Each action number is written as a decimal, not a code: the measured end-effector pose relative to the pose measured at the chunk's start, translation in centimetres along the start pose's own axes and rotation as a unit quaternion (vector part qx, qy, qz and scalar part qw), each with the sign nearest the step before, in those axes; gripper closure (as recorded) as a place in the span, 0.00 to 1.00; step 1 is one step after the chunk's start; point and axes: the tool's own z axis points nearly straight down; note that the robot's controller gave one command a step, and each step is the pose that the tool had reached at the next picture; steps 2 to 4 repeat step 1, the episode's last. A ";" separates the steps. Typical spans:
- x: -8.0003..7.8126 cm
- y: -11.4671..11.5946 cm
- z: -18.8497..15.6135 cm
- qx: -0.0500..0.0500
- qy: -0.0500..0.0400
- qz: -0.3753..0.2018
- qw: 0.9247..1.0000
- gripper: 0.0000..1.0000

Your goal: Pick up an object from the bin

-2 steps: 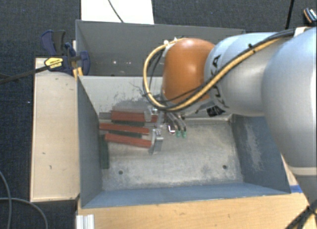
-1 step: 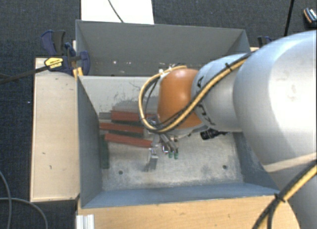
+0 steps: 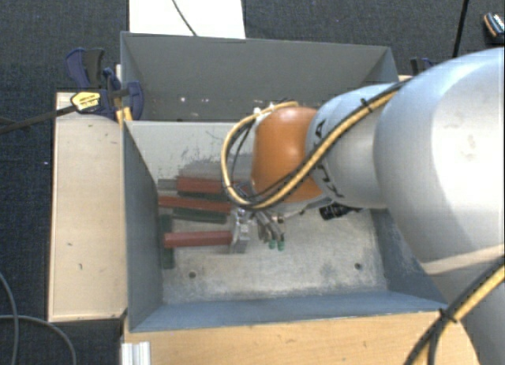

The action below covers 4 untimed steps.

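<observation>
Grey bin point(image 3: 316, 265) — claw point(image 3: 256, 235) beside a red-brown bar point(image 3: 197, 239).

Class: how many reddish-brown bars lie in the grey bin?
3, all at the left of the bin: upper bar, middle bar just below it, lower bar nearest the front. The arm may hide others.

Three reddish-brown bars point(image 3: 197, 239), seemingly two dark green bars point(image 3: 201, 214), one grey bin point(image 3: 144, 221).

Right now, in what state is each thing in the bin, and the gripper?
gripper: down near the floor, at the lowest red bar's right end.
lowest red bar: lying with its left end across a dark green bar.
upper red bars: lying flat, side by side.
dark green bar: lying flat between the red ones.
</observation>
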 end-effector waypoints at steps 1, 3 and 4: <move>0.1 -1.9 -15.5 -0.001 -0.004 -0.085 0.996 1.00; 0.1 -1.9 -15.5 -0.001 -0.004 -0.085 0.996 1.00; 0.1 -1.9 -15.5 -0.001 -0.004 -0.085 0.996 1.00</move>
